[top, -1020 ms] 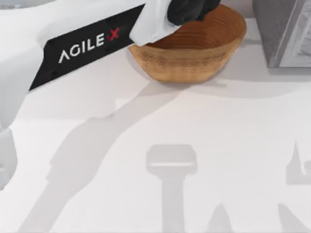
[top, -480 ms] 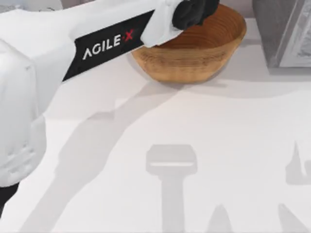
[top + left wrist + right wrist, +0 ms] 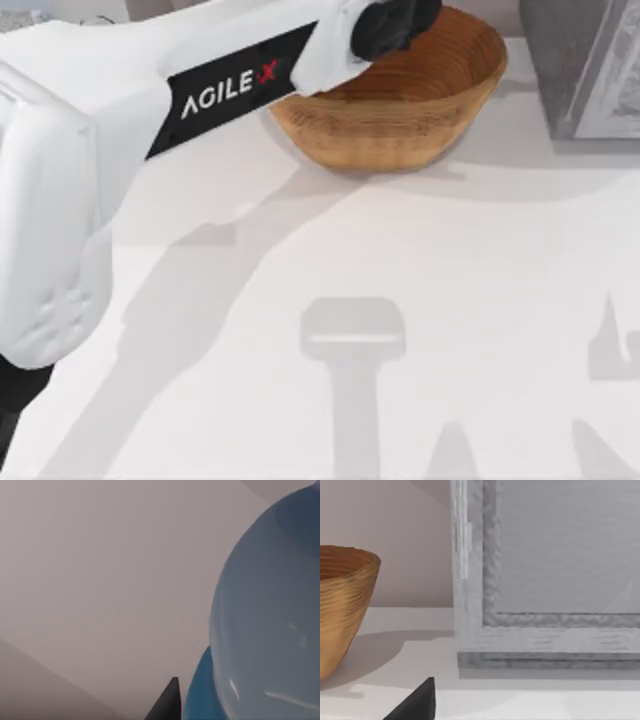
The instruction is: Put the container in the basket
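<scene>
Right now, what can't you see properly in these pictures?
- Left gripper, top view: over the basket; the wrist hides its fingers.
- Container, left wrist view: so close the frame edge cuts off its cap and label.
- Grey-white appliance, right wrist view: frame edges cut off most of it.

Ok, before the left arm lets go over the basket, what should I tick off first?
1. Left gripper over the basket, inside its rim: ok.
2. Container close against the left wrist camera, apparently in hand: ok.
3. Jaws' grip firm: cannot tell.
4. Container's height above the basket floor: cannot tell.
5. Basket upright on the table: ok.
6. Grey appliance stands apart from the basket: ok.
</scene>
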{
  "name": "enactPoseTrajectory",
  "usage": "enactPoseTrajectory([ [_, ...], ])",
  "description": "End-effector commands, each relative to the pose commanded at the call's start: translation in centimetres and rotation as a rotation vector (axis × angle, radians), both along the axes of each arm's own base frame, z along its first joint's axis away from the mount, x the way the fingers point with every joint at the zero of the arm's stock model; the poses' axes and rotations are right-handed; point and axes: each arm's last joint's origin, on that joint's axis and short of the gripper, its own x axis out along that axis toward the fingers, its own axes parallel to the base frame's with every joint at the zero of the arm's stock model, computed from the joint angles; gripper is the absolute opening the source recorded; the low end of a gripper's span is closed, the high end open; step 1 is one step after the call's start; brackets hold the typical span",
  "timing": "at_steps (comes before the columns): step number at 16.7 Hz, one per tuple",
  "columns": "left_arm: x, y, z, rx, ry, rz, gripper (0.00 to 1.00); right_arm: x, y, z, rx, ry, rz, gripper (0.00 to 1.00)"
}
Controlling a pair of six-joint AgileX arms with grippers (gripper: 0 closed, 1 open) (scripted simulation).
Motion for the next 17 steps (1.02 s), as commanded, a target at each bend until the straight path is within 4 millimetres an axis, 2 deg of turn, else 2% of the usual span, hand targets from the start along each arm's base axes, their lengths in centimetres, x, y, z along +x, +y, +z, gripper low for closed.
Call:
enactPoseTrajectory([
  [11, 0.0, 0.0, 0.0, 0.0, 0.0, 0.0, 0.98, 0.0, 0.0, 0.0, 0.0, 0.0, 0.0, 1.0],
  [17, 0.0, 0.0, 0.0, 0.0, 0.0, 0.0, 1.0, 0.0, 0.0, 0.0, 0.0, 0.0, 0.0, 1.0],
])
